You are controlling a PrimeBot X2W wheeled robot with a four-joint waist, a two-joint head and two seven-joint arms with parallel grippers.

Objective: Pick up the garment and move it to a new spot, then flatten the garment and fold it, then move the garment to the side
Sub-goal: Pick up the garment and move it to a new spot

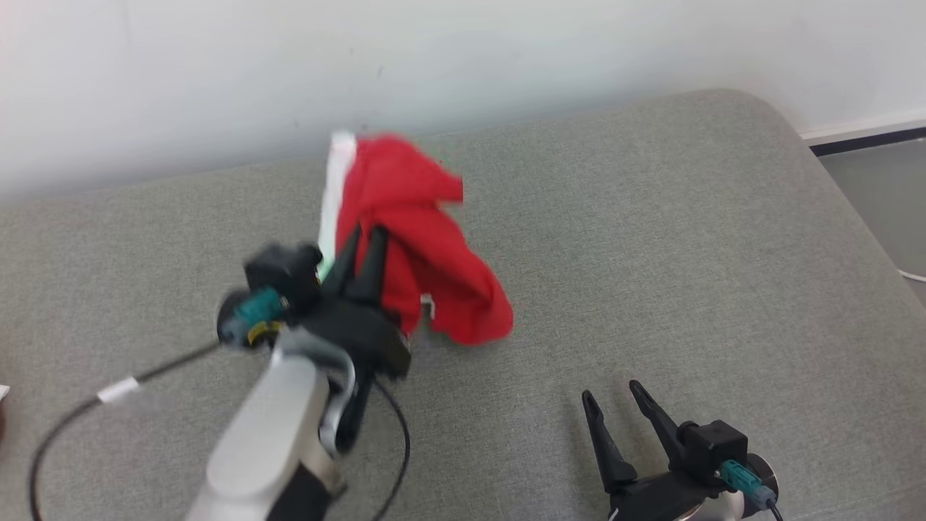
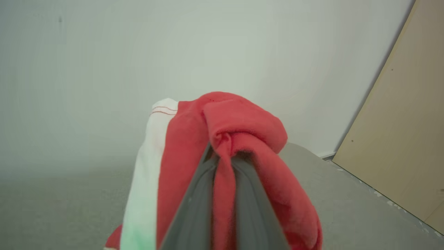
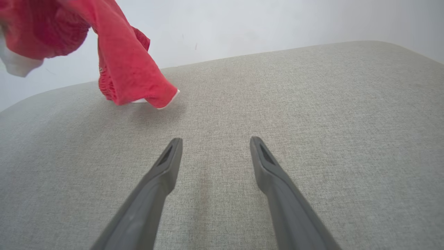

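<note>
The garment is a red cloth with a white band along one edge. My left gripper is shut on it and holds it bunched above the grey cushion. In the left wrist view the red garment drapes over both fingers, a fold pinched between them. From the right wrist the garment hangs at the upper left, its lowest corner touching or nearly touching the cushion. My right gripper stands open low at the front right, nothing between its fingers.
The grey cushion spans the scene, backed by a white wall. Its right edge drops to the floor. A tan panel leans at the right. A black cable trails from my left wrist.
</note>
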